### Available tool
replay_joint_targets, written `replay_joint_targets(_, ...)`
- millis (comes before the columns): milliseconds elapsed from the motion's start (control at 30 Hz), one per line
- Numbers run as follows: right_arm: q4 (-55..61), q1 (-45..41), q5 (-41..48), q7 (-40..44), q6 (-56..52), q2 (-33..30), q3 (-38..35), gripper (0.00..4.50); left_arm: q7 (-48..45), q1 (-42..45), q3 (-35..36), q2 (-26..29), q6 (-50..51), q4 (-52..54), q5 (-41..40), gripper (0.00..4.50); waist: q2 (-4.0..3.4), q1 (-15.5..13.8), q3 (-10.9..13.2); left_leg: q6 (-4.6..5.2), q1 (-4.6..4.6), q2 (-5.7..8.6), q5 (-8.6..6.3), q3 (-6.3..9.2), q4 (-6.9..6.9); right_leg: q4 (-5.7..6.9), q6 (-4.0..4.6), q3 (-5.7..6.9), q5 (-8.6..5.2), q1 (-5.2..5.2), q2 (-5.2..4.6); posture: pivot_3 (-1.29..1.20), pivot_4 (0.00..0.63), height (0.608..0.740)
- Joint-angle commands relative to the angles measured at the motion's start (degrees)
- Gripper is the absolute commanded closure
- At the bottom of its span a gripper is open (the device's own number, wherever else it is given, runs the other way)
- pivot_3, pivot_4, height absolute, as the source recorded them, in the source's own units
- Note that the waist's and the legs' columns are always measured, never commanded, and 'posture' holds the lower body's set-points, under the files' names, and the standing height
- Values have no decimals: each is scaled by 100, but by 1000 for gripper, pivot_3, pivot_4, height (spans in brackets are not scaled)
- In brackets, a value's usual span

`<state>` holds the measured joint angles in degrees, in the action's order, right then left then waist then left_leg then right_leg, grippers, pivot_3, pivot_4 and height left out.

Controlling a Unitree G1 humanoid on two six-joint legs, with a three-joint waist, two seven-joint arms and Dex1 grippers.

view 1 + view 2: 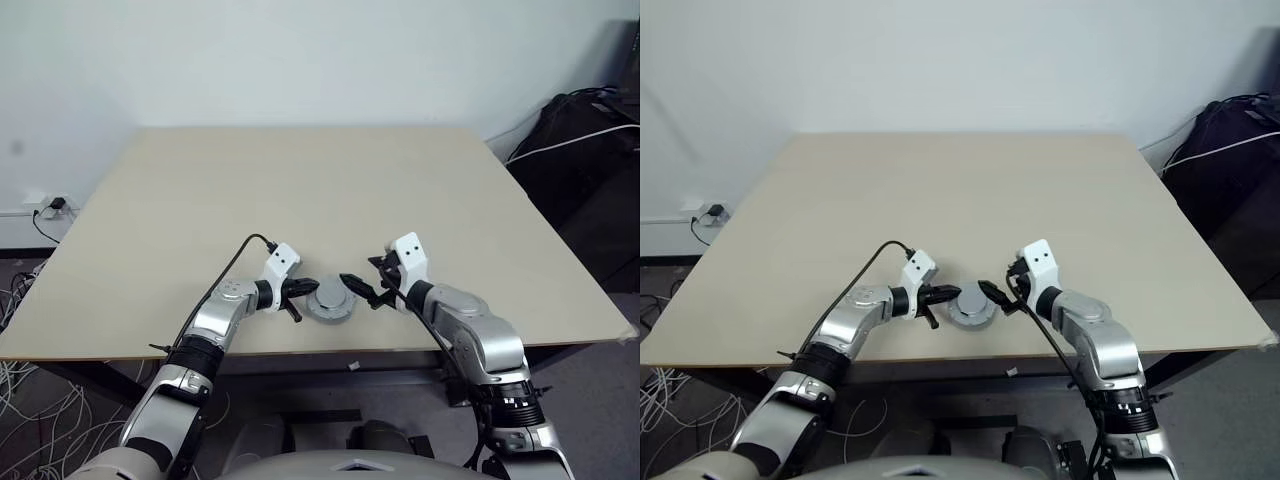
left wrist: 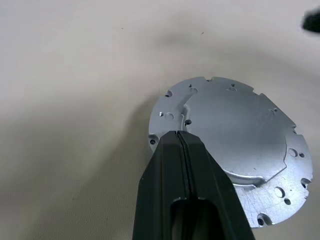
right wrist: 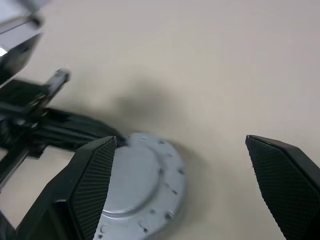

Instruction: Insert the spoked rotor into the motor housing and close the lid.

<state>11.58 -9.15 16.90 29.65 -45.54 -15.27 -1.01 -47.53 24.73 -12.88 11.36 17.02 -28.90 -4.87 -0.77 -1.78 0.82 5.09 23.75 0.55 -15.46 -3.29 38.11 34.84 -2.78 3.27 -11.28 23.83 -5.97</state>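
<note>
Housing: round silver metal motor housing (image 1: 329, 301) with flat lid on top sits near front edge of beige wooden table (image 1: 320, 190), between both grippers. Left gripper (image 2: 179, 137) pressed closed, empty, tips at housing's rim. Right gripper (image 3: 187, 150) spread wide, holding nothing, just beside housing on opposite side, one finger (image 3: 90, 175) over lid edge. Spoked rotor not discernible.
</note>
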Motion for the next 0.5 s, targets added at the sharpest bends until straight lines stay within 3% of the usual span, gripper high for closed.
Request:
replay_joint_targets(33, 489, 5, 483, -301, -534, 144, -478, 37, 17, -71, -151, 11, 97, -228, 155, 4500, 0, 0, 0, 0, 0, 0, 0, 0, 0, 0, 0, 0, 0, 0, 0, 0, 0, 740)
replay_joint_targets(167, 701, -9, 1012, -939, -1839, 630, -1062, 37, 6, -64, -163, -1, 86, -253, 156, 4500, -7, 0, -7, 0, -2, -1, 0, 1, -2, 2, 0, 1, 0, -1, 0, 0, 0, 740)
replay_joint_targets(300, 900, -172, 1651, -1507, -3594, 1655, -1942, 37, -4, -58, -164, 2, 70, -269, 156, 4500, -24, 4, -20, 0, -2, -2, 0, 1, -2, 5, 1, 0, 0, 1, 0, 0, 0, 740)
replay_joint_targets(400, 851, -321, 1719, -1797, -4111, 2226, -2373, 37, 7, -50, -160, -11, 61, -280, 152, 4500, -39, 7, -29, 0, -1, -1, 0, 1, -2, 7, 1, -2, 1, 1, 0, 0, 0, 740)
replay_joint_targets(500, 764, -420, 1693, -1964, -4322, 2393, -2482, 37, 12, -42, -155, -26, 61, -282, 140, 4500, -34, 9, -33, 1, -1, 5, 0, -1, 2, 8, 1, -1, 2, -2, -4, 0, 0, 740)
